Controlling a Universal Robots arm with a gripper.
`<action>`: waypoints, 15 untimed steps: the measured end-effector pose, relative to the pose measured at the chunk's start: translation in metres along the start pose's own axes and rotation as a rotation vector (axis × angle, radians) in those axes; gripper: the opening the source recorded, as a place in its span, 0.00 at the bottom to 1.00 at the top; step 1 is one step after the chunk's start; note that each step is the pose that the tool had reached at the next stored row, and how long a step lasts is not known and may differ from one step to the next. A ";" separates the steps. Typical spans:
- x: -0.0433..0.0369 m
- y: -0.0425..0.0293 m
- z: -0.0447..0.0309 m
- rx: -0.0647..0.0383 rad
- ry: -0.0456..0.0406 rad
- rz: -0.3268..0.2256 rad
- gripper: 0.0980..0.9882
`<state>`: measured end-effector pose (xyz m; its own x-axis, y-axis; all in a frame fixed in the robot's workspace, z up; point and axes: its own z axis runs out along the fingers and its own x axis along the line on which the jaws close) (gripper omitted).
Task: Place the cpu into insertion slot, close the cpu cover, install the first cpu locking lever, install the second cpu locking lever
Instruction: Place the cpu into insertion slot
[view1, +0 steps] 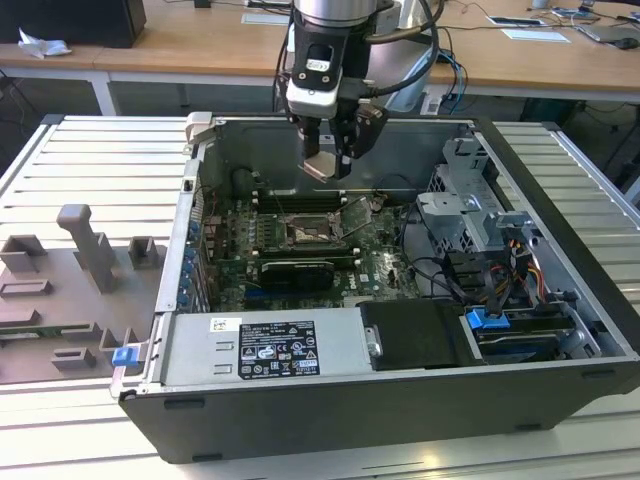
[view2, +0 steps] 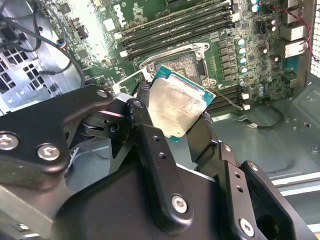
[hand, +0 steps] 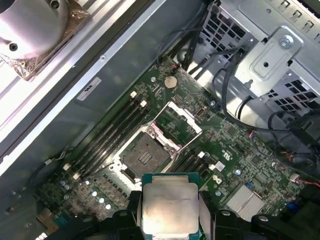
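I had the gripper (view1: 328, 158) clamped on the cpu (view1: 322, 167), its fingers closed only as far as the chip's width. In the second wrist view the black fingers (view2: 147, 135) pressed on opposite edges of the cpu (view2: 177, 107), metal top facing the camera. The chip hung above the insertion slot (view1: 305, 232), apart from it. In the first wrist view the insertion slot (hand: 146, 156) lay bare with its dark centre exposed. The cpu cover (hand: 180, 117) stood swung open just beside it, and the cpu (hand: 170, 204) hung near the slot's opposite side. Long black memory slots (hand: 112, 132) flanked the slot on the green motherboard (hand: 240, 165).
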<state>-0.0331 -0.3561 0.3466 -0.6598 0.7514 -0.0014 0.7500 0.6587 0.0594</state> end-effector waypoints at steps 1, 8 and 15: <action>0.0001 0.0000 0.0005 0.001 -0.0013 0.008 0.50; 0.0001 -0.0003 0.0071 0.003 -0.0059 0.038 0.50; 0.0001 -0.0009 0.0164 0.006 -0.0175 0.205 0.50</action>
<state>-0.0331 -0.3560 0.3301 -0.4923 0.8704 -0.0072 0.8689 0.4919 0.0547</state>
